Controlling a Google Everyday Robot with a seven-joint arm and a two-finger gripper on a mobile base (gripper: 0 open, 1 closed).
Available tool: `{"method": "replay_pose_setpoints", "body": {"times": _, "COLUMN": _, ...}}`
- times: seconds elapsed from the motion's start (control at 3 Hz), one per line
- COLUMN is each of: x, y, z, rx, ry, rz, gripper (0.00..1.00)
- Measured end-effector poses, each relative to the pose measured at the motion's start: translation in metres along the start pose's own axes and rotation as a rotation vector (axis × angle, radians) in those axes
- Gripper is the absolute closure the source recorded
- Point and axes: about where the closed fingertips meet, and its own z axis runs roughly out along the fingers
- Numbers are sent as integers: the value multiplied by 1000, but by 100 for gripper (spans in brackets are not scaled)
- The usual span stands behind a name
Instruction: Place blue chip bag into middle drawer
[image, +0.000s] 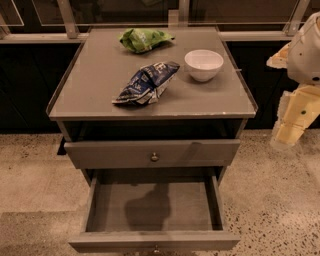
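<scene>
None of the moving is done: the blue chip bag (147, 82) lies on the bench (95, 95) beside the white bowl (203, 64), and the middle drawer (196, 212) stands pulled open below. Grasping and carrying are left. My tool (291, 127) hangs off to the right, touching nothing; it is open.

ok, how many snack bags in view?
2: blue chip bag mid-top beside the white bowl, green bag at back. Upper drawer may hide more. Gripper right of cabinet.

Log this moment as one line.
step: bag not yet grasped | blue chip bag: on cabinet top | middle drawer: open, empty | gripper: view's right edge, apart from bag
</scene>
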Motion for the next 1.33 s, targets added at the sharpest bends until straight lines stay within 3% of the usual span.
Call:
{"method": "replay_pose_setpoints", "body": {"times": 0.33, "x": 0, "y": 0, "z": 0, "rx": 0, "ry": 0, "rz": 0, "gripper": 0}}
{"method": "replay_pose_setpoints", "body": {"times": 0.67, "x": -7, "y": -19, "z": 8, "rx": -7, "ry": -39, "rz": -21, "gripper": 0}}
{"method": "replay_pose_setpoints", "body": {"times": 1.33, "x": -69, "y": -90, "z": 59, "rx": -64, "ry": -213, "rz": -120, "gripper": 0}}
